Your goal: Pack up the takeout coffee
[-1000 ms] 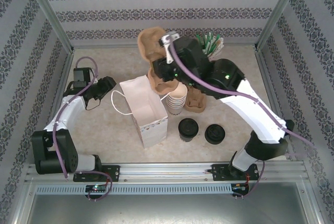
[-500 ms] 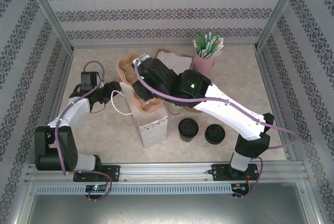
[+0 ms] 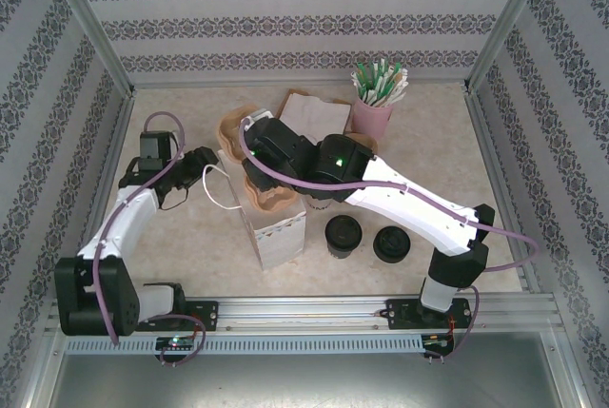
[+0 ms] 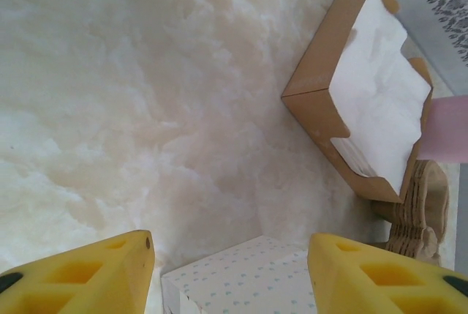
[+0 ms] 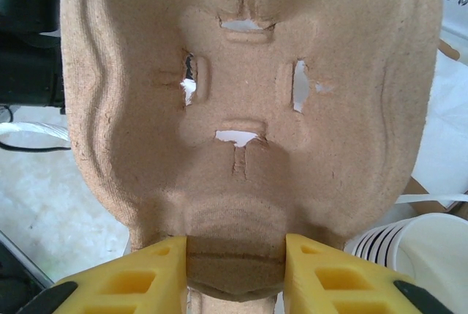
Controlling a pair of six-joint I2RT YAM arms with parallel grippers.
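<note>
The takeout coffee [image 3: 343,234], a cup under a round black lid, stands on the table right of the white paper bag [image 3: 278,232]. My right arm [image 3: 285,153] reaches over the bag's open top. My right gripper [image 5: 235,255] is shut on the middle of a brown pulp cup carrier [image 5: 248,87], which lies flat over the bag [image 3: 267,196]. My left gripper [image 3: 195,170] is open beside the bag's handle [image 3: 224,194]. In the left wrist view its yellow fingers [image 4: 102,270] stand either side of the bag's dotted corner [image 4: 241,277] without touching it.
A low stack of black lids [image 3: 391,243] sits right of the coffee. A brown napkin box [image 3: 309,106] and a pink cup of sachets [image 3: 373,113] stand at the back. Cream paper cups [image 5: 409,248] and spare carriers [image 4: 418,211] lie under my right arm. Patterned walls enclose the table.
My right arm swung the carrier from upright at the back to the left and down, flat over the bag. My left gripper shifted slightly toward the bag.
</note>
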